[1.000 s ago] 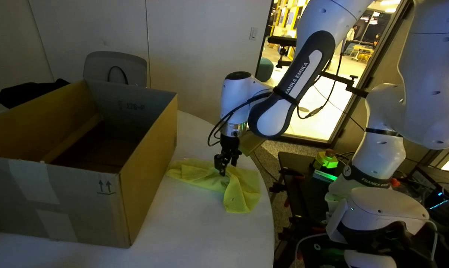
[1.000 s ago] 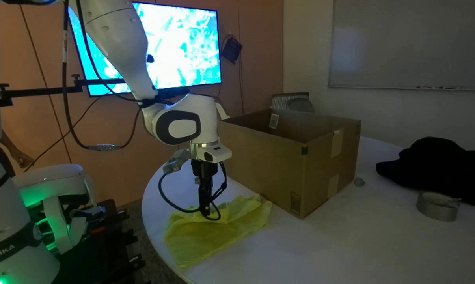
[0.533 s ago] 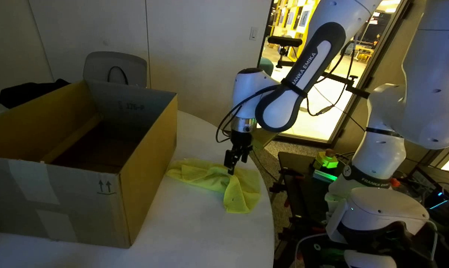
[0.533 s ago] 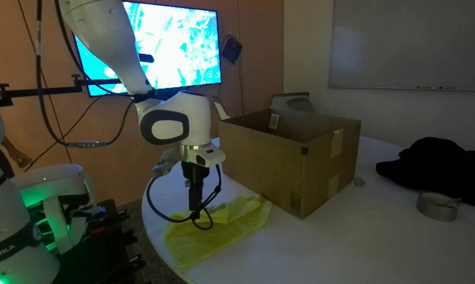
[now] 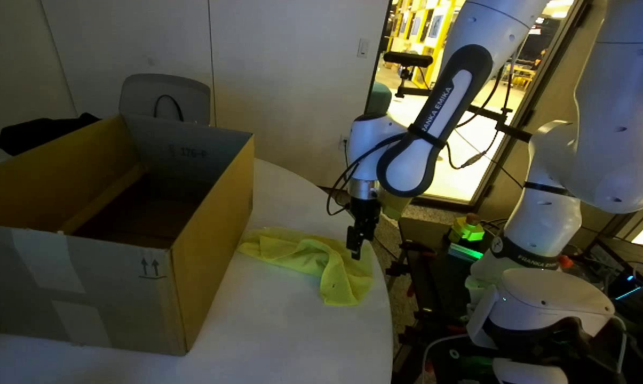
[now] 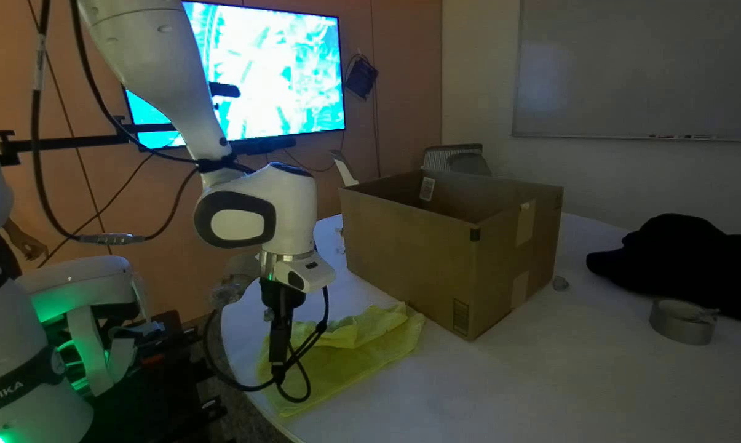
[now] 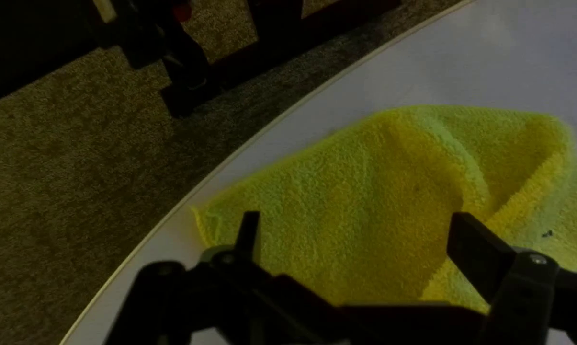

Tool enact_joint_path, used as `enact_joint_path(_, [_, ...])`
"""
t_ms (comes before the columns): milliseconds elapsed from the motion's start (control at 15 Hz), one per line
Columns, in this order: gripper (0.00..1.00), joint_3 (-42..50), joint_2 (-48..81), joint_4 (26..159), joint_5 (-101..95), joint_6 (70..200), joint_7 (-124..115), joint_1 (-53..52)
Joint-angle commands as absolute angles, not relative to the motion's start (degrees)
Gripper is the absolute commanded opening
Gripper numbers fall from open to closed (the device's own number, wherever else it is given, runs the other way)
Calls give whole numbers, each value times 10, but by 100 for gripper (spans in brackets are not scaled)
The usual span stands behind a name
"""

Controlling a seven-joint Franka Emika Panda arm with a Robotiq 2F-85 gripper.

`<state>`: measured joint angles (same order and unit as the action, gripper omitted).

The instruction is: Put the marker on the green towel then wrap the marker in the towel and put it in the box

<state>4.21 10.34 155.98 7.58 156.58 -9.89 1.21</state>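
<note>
The green towel (image 7: 345, 191) lies on the table, folded and rumpled, beside the box (image 5: 212, 245). Lime-coloured, it shows in both exterior views, with loose folds near the box (image 6: 407, 252). My gripper (image 7: 355, 218) is over the flatter part of the towel, near the table's edge, its black fingers wide apart and only cloth visible beneath the gap. From an exterior view the gripper (image 5: 356, 253) points down; whether its tips touch the cloth I cannot tell. No marker shows; it is hidden or out of view. A tiny dark spot (image 7: 547, 234) marks the towel.
The round table's edge (image 7: 250, 143) runs close by the towel, with floor beyond. High cardboard walls border the towel's far end. A roll of tape (image 6: 682, 323) and a black cloth (image 6: 684, 267) lie past the box. A chair (image 5: 164, 96) stands behind.
The arm has shifted away from the box, along the towel toward the table's edge and the robot's base, lifting slightly and then coming down. Towel and box stay as they were.
</note>
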Motion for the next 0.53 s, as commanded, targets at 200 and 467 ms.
enact_joint_path(200, [100, 15, 151, 1554, 101, 1598, -2, 41])
enact_joint_path(467, [100, -27, 188, 1540, 147, 1616, 80, 88])
